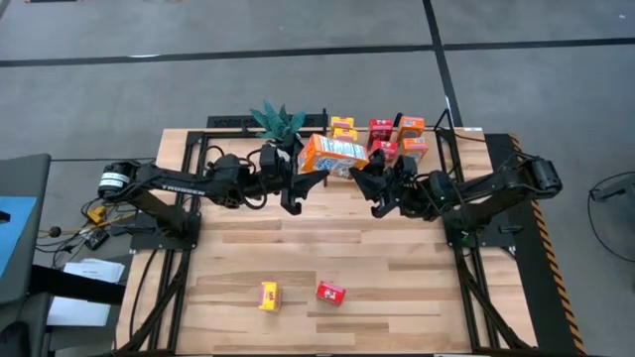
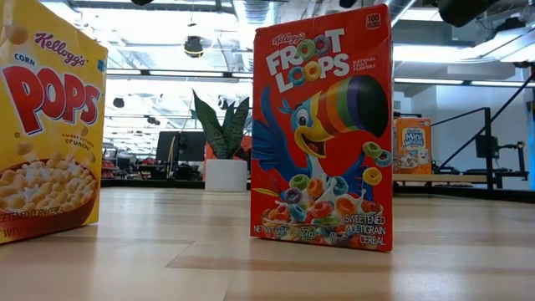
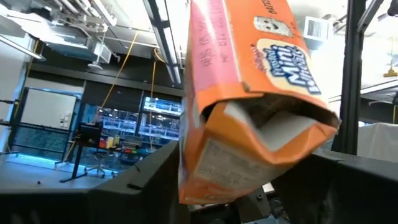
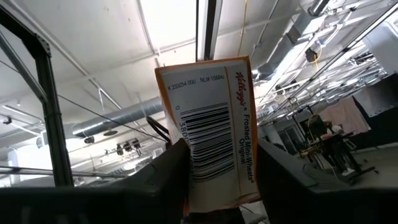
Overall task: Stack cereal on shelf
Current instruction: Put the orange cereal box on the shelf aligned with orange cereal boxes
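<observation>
An orange Mini-Wheats cereal box point(image 1: 333, 155) is held up above the table's far middle, between my two grippers. My left gripper point(image 1: 308, 183) comes at it from the left and my right gripper point(image 1: 369, 185) from the right, both tipped upward and shut on it. On the shelf point(image 1: 466, 131) behind it stand several small yellow, red and orange boxes point(image 1: 381, 129). A yellow box point(image 1: 268, 295) and a red box point(image 1: 330, 293) stand upright on their bottom ends on the near table. They show large in the low view as Corn Pops point(image 2: 46, 125) and Froot Loops point(image 2: 324, 134). My left gripper has the box's crumpled, open end point(image 3: 249, 155) between its two widely spread fingers point(image 3: 146, 180), coming from the table's left and slanting upward. The box stands tilted above the fingers, clear of the table. My right gripper pinches the box's barcode end point(image 4: 211, 168) between its two fingers point(image 4: 171, 174), across the narrow width, slanting upward from the table's right. The box rises above the fingers.
A potted green plant point(image 1: 278, 121) stands at the shelf's left end, close to my left arm. Black frame posts point(image 1: 451, 114) and rails edge the shelf. Bare wood point(image 1: 327, 238) lies between the arms and the two near boxes.
</observation>
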`<state>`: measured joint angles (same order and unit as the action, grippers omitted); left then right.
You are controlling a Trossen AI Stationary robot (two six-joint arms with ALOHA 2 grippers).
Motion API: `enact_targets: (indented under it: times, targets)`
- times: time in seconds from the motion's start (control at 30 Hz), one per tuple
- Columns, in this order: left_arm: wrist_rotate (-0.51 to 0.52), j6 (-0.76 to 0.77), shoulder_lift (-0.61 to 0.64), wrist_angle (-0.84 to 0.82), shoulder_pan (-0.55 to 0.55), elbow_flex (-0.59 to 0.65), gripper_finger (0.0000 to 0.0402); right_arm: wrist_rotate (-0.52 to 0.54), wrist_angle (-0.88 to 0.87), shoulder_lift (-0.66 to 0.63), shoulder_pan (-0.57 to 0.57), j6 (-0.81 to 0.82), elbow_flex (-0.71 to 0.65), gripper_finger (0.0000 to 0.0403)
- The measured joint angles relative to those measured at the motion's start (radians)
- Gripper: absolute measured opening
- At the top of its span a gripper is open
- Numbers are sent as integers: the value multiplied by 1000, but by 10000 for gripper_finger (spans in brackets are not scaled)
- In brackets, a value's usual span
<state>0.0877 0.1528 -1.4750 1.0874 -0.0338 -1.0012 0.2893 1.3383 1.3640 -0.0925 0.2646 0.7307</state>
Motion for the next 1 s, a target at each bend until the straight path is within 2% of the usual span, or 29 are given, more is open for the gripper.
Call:
enact_targets:
  times: [0.3, 0.43, 0.53, 0.63, 0.83, 0.9, 1.0]
  targets:
    - [10, 1, 0, -34, -1, 0, 152, -13, -151, -11, -5, -9, 0, 240]
    - [7, 11, 3, -90, -1, -1, 128, -31, -270, -62, -5, -9, -1, 256]
    - [-12, 21, 3, -126, -1, -1, 121, -34, -429, -140, -7, -9, -1, 259]
    - [-24, 25, 15, -172, -1, -1, 124, -34, -661, -252, -15, -10, 0, 260]
    - [-22, 32, 81, -392, -1, 0, 132, -32, -1073, -486, -27, -9, 10, 260]
    - [-22, 42, 84, -474, -1, 0, 132, -24, -1193, -530, -24, -10, 37, 260]
    - [-32, 56, 84, -597, 2, 0, 132, -26, -1343, -524, -16, -59, 110, 261]
